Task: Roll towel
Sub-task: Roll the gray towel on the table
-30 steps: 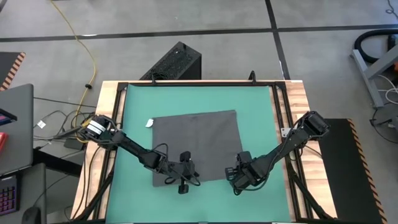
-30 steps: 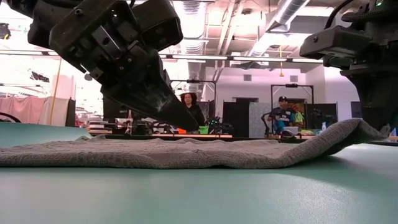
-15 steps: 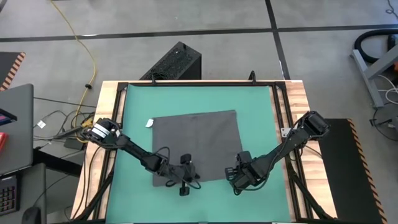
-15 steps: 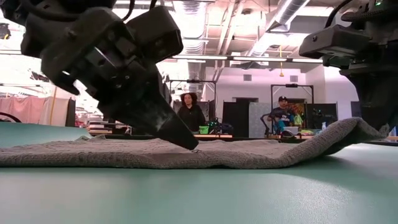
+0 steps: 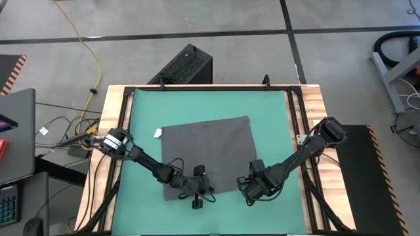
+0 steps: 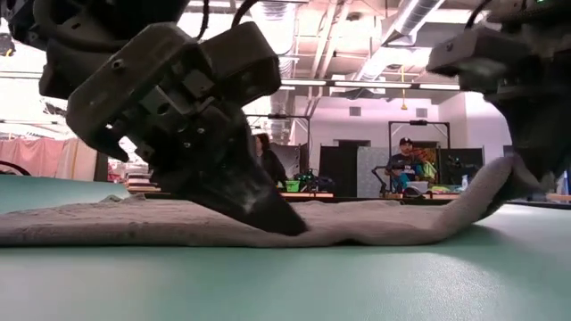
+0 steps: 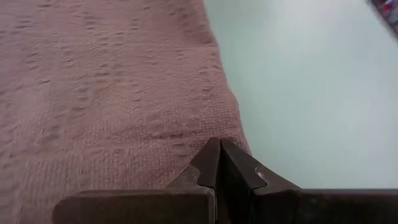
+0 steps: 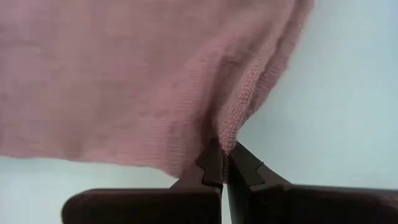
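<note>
High view shows the dark grey towel lying flat on the green mat of the worktop, with its small white tag at the far left corner. Both pincers are at the near edge of the cloth. The right pincer is closed on the near right corner of the towel, and the low view shows this corner lifted a little off the mat. The left pincer has its fingers pressed together with nothing between them, the tips resting on the cloth near the middle of its near edge. I judge the step in hand is folding the right side over while the left pincer pins the cloth. The next move calls for the left pincer to stay shut and in place while the right carries its corner inward across the towel
</note>
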Action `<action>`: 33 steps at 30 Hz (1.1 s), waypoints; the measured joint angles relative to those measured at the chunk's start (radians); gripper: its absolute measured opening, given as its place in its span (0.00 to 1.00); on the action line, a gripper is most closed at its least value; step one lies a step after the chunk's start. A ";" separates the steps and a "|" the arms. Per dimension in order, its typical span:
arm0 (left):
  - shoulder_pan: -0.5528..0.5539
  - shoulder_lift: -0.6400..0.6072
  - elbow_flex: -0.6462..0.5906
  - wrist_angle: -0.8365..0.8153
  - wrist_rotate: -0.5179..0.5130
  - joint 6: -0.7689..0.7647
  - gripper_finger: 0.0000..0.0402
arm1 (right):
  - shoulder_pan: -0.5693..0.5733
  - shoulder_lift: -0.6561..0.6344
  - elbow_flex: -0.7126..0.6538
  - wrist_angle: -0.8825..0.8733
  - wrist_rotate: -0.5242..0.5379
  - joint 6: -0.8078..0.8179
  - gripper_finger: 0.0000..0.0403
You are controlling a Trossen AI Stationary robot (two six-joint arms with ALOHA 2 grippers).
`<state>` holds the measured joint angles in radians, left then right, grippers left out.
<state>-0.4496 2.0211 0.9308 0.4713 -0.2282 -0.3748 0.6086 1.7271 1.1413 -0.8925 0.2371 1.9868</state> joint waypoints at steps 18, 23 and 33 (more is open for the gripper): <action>0.026 0.027 0.040 -0.038 0.058 0.023 0.00 | -0.102 0.000 0.339 0.025 0.161 -0.489 0.04; 0.032 0.025 0.040 -0.039 0.064 0.022 0.00 | -0.126 0.000 0.348 0.137 0.162 -0.579 0.04; 0.057 -0.122 0.037 -0.063 0.087 0.017 0.00 | -0.097 0.000 0.348 0.125 0.176 -0.582 0.04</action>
<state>-0.3923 1.8994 0.9680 0.4088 -0.1408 -0.3582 0.5114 1.7271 1.4891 -0.7675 0.4127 1.4052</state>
